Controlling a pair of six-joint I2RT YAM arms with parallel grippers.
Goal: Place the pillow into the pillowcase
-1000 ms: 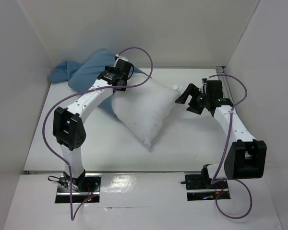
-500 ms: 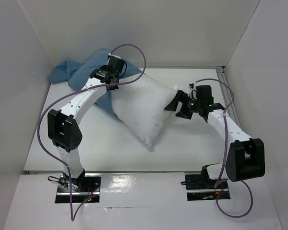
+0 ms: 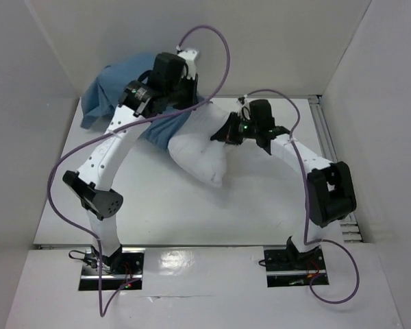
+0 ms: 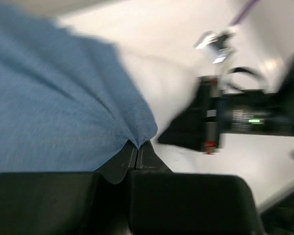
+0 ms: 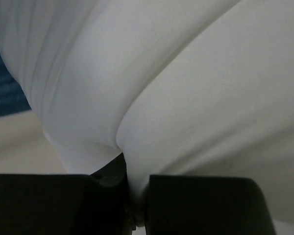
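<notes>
Right wrist, pillow [image 5: 196,88] pinched in R tool [image 5: 132,183]

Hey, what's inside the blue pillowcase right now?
The far end of the pillow disappears under the open edge of the pillowcase, an edge the left gripper pinches. How far in it reaches is hidden by the blue cloth.

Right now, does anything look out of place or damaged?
Nothing looks damaged or spilled. The pillow is squashed and creased where the right fingers pinch it, and the pillowcase is bunched in the left fingers at its open edge, as expected mid-task.
</notes>
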